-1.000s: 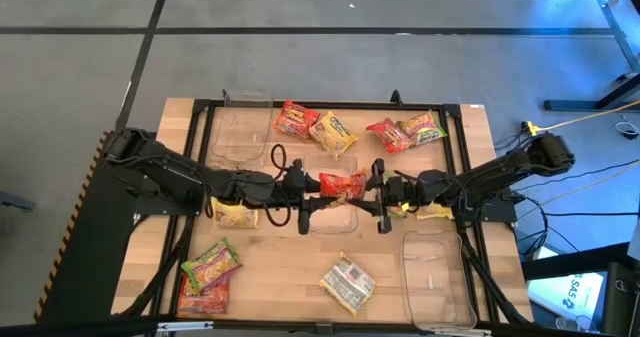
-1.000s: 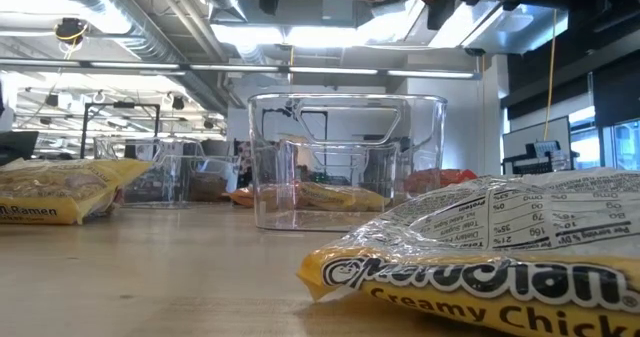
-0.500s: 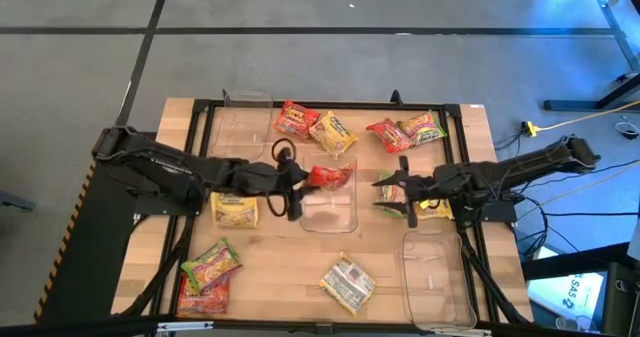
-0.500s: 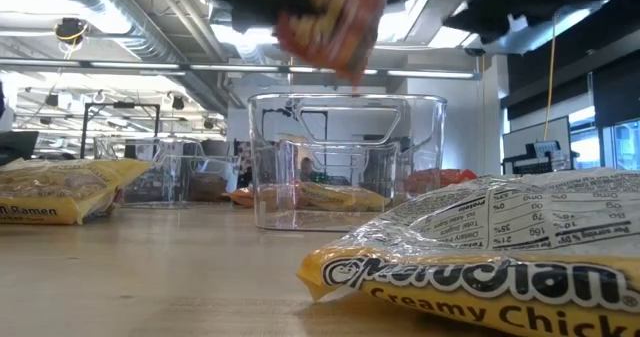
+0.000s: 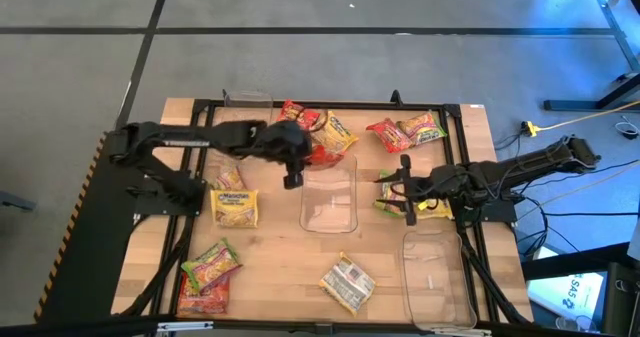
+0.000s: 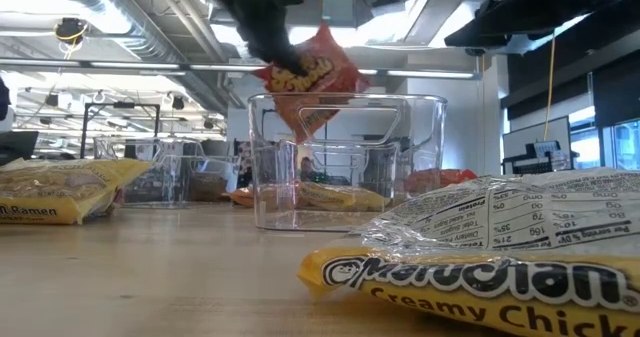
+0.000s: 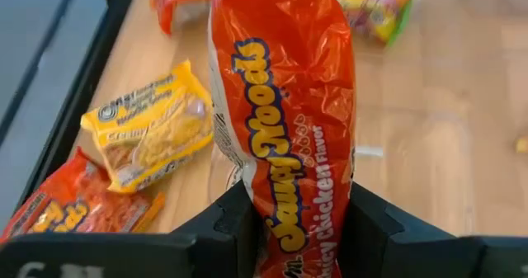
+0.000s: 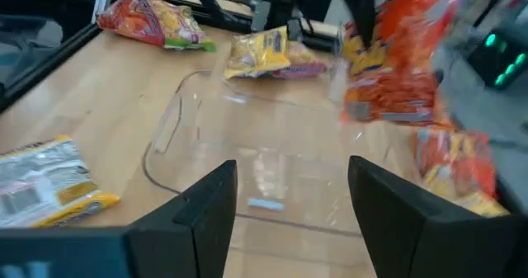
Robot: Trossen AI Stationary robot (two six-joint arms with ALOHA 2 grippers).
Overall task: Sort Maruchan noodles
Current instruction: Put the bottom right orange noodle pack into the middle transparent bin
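Held packet: a red crinkly plastic Maruchan noodle packet hangs lengthwise from the left gripper, clear of the tabletop, above the far rim of the middle tray; judged to be in transit to a tray.
Left gripper: fingers closed on both flat faces of the red packet, pinching one short end so the rest dangles free.
Middle tray: a clear plastic rectangular tray at the centre of the tabletop, seemingly without packets; probably one sorting bin.
Right gripper: right gripper near the right edge of the tabletop, beside the middle tray, fingers spread apart and holding nothing; it sits over a green-and-yellow packet, likely its next pick.
Other trays: one clear tray at the far left corner, another at the near right corner, presumably one per colour.
Loose packets: a yellow packet near the left edge; red and yellow packets along the far edge; green and red ones at the near left corner; a silver-backed yellow packet at the near edge.
Progress: early, judging by the many packets outside the trays.
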